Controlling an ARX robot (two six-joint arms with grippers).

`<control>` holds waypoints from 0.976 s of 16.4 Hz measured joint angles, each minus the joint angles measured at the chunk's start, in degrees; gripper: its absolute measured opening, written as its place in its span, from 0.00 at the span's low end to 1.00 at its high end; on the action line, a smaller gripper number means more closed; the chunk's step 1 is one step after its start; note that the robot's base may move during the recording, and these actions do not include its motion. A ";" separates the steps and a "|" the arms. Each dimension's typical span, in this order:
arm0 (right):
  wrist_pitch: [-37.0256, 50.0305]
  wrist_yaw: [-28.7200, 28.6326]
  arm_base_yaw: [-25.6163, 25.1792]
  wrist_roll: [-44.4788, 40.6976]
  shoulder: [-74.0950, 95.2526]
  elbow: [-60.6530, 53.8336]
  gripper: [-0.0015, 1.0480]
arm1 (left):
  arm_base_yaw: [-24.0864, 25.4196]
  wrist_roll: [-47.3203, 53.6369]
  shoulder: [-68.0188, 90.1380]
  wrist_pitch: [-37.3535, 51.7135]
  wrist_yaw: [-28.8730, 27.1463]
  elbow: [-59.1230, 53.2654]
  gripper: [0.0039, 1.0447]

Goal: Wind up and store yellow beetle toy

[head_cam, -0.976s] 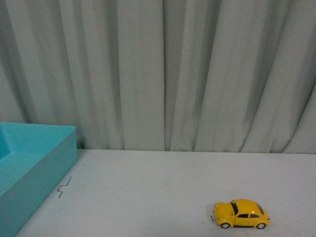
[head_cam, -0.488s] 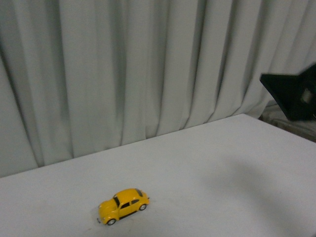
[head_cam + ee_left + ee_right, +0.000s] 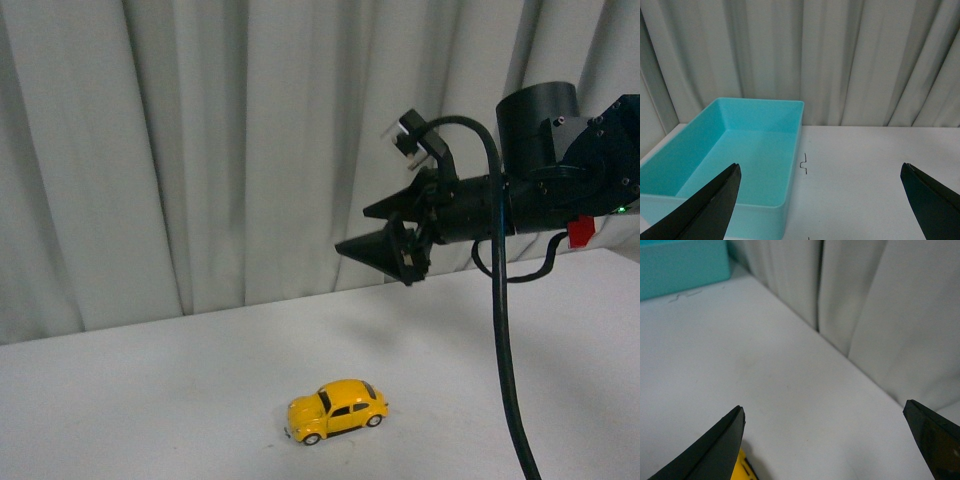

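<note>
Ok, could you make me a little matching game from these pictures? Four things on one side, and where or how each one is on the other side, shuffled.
Things:
1. yellow beetle toy
2. storage box
3. right gripper
4. curtain

Descriptions:
A. hangs behind the table
B. open, up in the air
C. turquoise, open-topped
D. standing on its wheels on the table

Pairs: 1-D, 2-C, 3-B, 4-A.

The black jointed right arm (image 3: 560, 190) extends level, wrist sideways; its black pointed right gripper (image 3: 350, 230) has jaws spread wide. The black left gripper (image 3: 819, 168) also gapes wide.
</note>
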 joint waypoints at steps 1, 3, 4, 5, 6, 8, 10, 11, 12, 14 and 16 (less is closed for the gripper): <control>-11.61 -1.75 0.17 -10.08 2.49 4.90 0.94 | 0.00 0.00 0.00 0.00 0.02 0.00 0.94; -25.77 -1.49 1.14 -23.02 5.73 10.40 0.94 | 0.00 0.00 0.00 0.00 0.00 0.00 0.94; -31.87 -0.50 2.01 -28.72 7.34 12.44 0.94 | 0.00 0.00 0.00 0.00 0.02 0.00 0.94; -37.77 0.17 2.84 -34.71 9.09 14.12 0.94 | 0.00 0.00 0.00 0.00 0.02 0.00 0.94; -44.63 1.36 3.87 -42.51 11.50 15.98 0.94 | 0.00 0.00 0.00 0.00 0.02 0.00 0.94; -51.41 3.61 4.79 -49.96 13.97 17.66 0.94 | 0.00 0.00 0.00 0.00 0.02 0.00 0.94; -56.08 6.25 5.27 -58.45 16.09 19.32 0.94 | 0.00 0.00 0.00 0.00 0.02 0.00 0.94; -56.65 7.13 5.29 -60.76 16.87 19.96 0.94 | 0.00 0.00 0.00 0.00 0.02 0.00 0.94; -58.55 8.92 5.31 -64.61 19.23 21.66 0.94 | 0.00 0.00 0.00 0.00 0.00 0.00 0.94; -59.25 9.70 5.38 -65.51 20.98 24.13 0.94 | 0.00 0.00 0.00 0.00 0.02 0.00 0.94; -59.49 10.03 6.49 -64.46 22.77 26.82 0.94 | 0.00 0.00 0.00 0.00 0.02 0.00 0.94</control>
